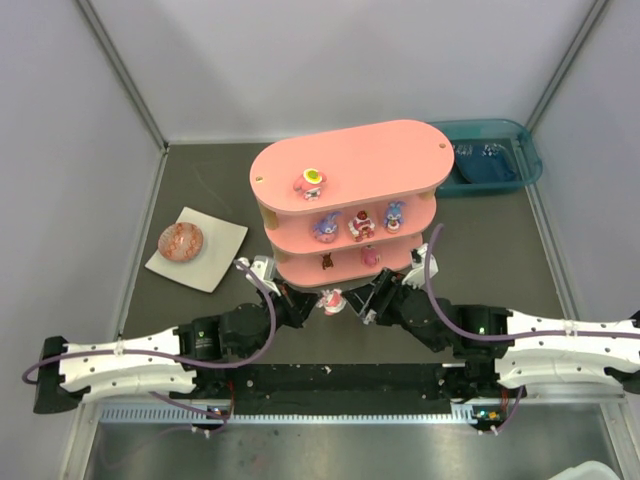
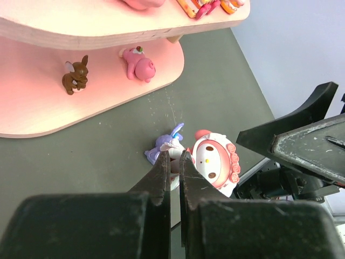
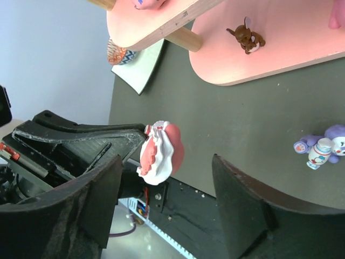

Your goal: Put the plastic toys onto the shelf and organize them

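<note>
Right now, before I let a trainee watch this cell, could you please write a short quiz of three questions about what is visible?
1. How many toys stand on the middle tier of the shelf?
2. True or false: the purple bunny toy lies on the shelf's bottom tier.
3. The right end effector is: A) shut and empty; B) open, facing the hooded figurine; C) out of view.
Key: 1. Three. 2. False; it lies on the table. 3. B.
</note>
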`<state>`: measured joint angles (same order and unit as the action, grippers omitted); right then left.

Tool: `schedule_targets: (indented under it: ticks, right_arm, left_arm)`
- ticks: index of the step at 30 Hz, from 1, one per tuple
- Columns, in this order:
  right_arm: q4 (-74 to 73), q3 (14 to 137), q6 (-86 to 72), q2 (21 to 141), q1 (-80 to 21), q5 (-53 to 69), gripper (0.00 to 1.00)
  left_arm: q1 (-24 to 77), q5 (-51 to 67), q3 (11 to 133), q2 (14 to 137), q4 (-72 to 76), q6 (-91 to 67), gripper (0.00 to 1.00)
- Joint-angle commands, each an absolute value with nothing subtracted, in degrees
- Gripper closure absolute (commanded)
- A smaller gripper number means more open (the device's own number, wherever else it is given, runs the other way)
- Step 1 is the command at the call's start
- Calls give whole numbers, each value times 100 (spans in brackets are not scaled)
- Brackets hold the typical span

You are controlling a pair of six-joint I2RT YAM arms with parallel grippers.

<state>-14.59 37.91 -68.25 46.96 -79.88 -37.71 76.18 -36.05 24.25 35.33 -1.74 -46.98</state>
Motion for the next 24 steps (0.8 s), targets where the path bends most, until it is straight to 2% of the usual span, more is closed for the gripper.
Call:
schedule_targets:
  ticks: [1,19,24]
  right_arm:
    - [-1213,3823,-7146,4755,-8051,-3823,35]
    - [-703,3656,-7260,5071,-8051,-3551,30]
    - [-598,3560,-7295,5098,-8042,-3542,39]
  left_arm:
    - [7673,-3771,2751,3603,26,-4535,100]
    - [7699,-3612,2883,3683,316,-4438,100]
    - [7699,-3604,2918,3604,316,-4412,100]
